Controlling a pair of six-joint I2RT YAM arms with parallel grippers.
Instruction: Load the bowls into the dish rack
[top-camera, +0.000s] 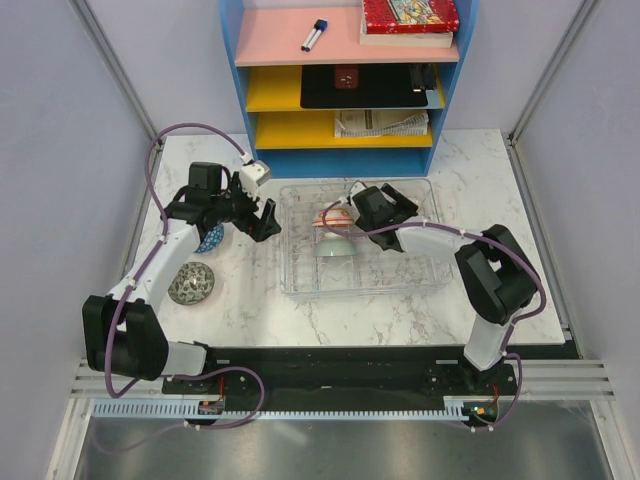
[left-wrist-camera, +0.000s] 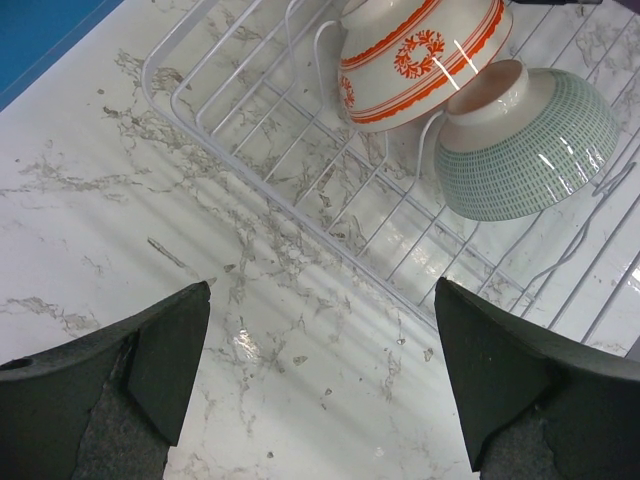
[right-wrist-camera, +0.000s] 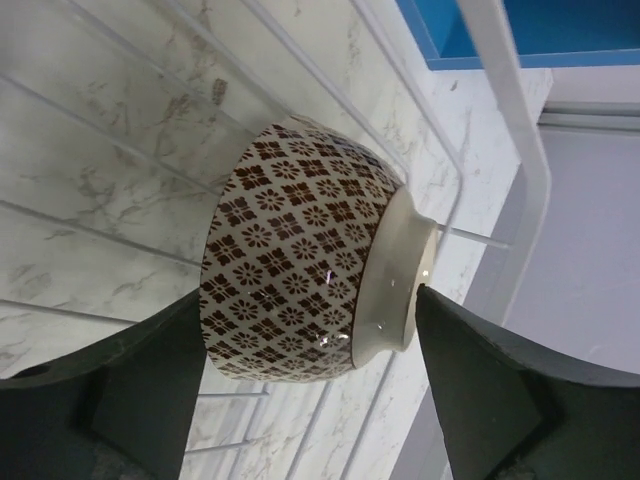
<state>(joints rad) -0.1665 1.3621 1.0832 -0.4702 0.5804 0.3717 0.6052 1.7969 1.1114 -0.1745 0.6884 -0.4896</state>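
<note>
A brown-and-cream patterned bowl (right-wrist-camera: 290, 270) lies on its side on the wires of the clear dish rack (top-camera: 430, 282). My right gripper (right-wrist-camera: 312, 292) stands open and straddles it closely, one finger by its rim and the other at its foot. In the rack next to it rest an orange-red and white bowl (left-wrist-camera: 420, 55) and a grey-green bowl (left-wrist-camera: 530, 140), both tipped on edge. My left gripper (left-wrist-camera: 320, 335) hangs wide open over bare marble just left of the rack. A blue bowl (top-camera: 210, 239) peeks from under the left arm. A grey speckled bowl (top-camera: 191, 283) sits on the table nearer the front.
A blue shelf unit (top-camera: 340, 100) with a pen, books and papers stands behind the rack. The right arm (top-camera: 480, 270) reaches over the rack from the right. White frame posts flank the marble table (top-camera: 300, 325).
</note>
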